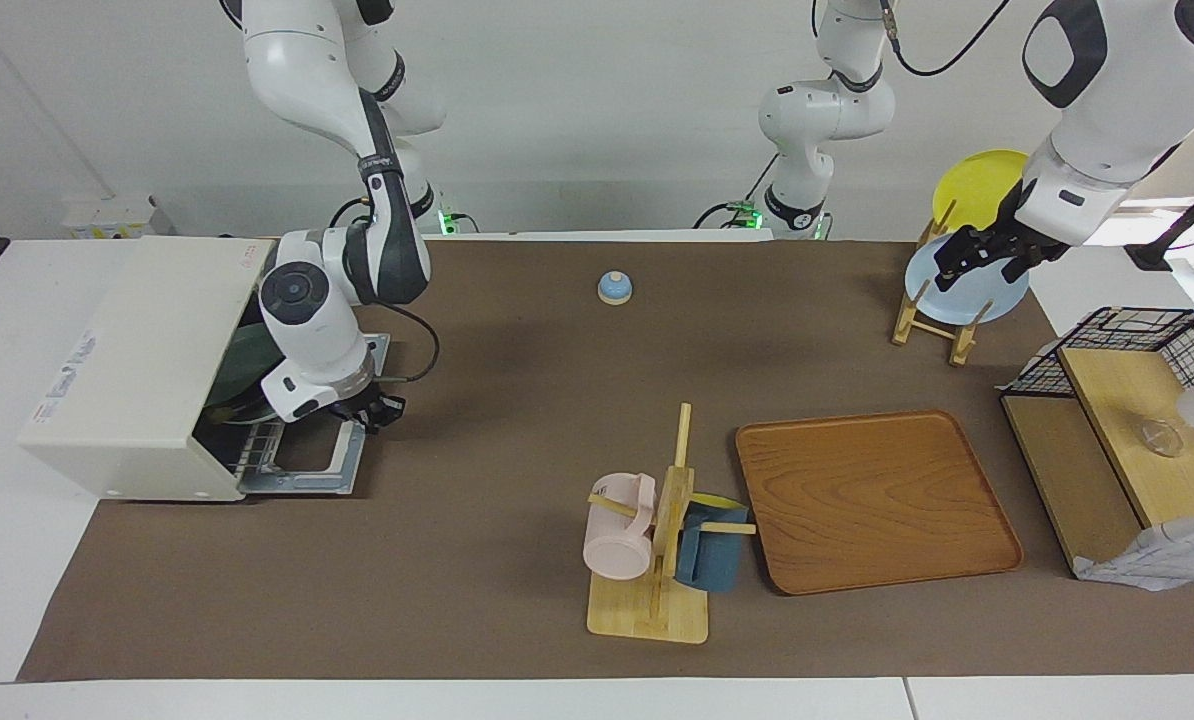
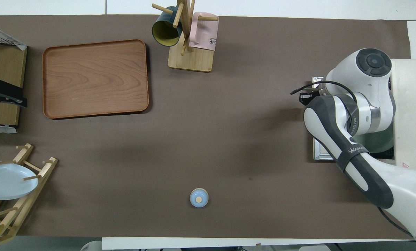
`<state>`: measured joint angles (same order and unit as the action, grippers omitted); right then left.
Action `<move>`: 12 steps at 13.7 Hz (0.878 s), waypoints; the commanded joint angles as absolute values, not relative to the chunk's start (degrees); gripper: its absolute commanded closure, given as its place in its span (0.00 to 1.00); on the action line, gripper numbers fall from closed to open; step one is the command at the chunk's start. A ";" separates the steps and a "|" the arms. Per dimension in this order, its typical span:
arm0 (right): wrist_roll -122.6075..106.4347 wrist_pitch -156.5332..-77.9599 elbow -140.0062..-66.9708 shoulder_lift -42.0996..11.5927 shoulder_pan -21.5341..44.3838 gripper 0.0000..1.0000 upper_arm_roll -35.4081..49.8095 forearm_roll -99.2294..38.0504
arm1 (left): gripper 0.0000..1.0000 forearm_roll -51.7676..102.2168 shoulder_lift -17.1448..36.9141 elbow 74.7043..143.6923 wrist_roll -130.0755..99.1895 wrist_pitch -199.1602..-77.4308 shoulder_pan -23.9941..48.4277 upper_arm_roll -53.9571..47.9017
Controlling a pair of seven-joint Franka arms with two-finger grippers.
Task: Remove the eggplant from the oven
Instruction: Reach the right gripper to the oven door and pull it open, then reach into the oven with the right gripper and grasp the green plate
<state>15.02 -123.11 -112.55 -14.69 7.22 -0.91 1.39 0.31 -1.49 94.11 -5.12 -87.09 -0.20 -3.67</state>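
Observation:
The cream-white oven (image 1: 127, 350) stands at the right arm's end of the table, also in the overhead view (image 2: 411, 104). Its door (image 1: 307, 470) lies open and flat on the mat. My right gripper (image 1: 302, 405) is at the oven's mouth, over the open door, and its wrist hides the fingers. A mint green plate (image 1: 247, 360) shows inside the oven, also in the overhead view (image 2: 377, 143). The eggplant is hidden. My left gripper (image 1: 969, 258) hangs in the air at the left arm's end, over the wooden shelf (image 2: 2, 62), and waits.
A wooden tray (image 1: 877, 500) lies next to the wooden shelf. Beside it stands a mug tree (image 1: 657, 560) with a pink mug (image 1: 617, 535) and a blue mug (image 1: 712, 555). A small blue bell (image 1: 614, 288) sits near the robots. A dish rack (image 1: 932, 320) holds a light blue and a yellow plate.

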 commanded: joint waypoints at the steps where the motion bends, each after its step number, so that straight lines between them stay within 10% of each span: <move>1: 17.14 -114.04 -105.15 -13.72 8.88 0.50 -1.58 -0.09 | 0.00 -0.70 -2.90 95.27 -5.71 -86.75 -0.53 -3.96; 12: 17.40 -111.62 -111.36 -7.82 -2.64 0.53 -3.16 0.26 | 0.00 -0.70 -2.90 95.27 -5.71 -86.75 -0.53 -3.96</move>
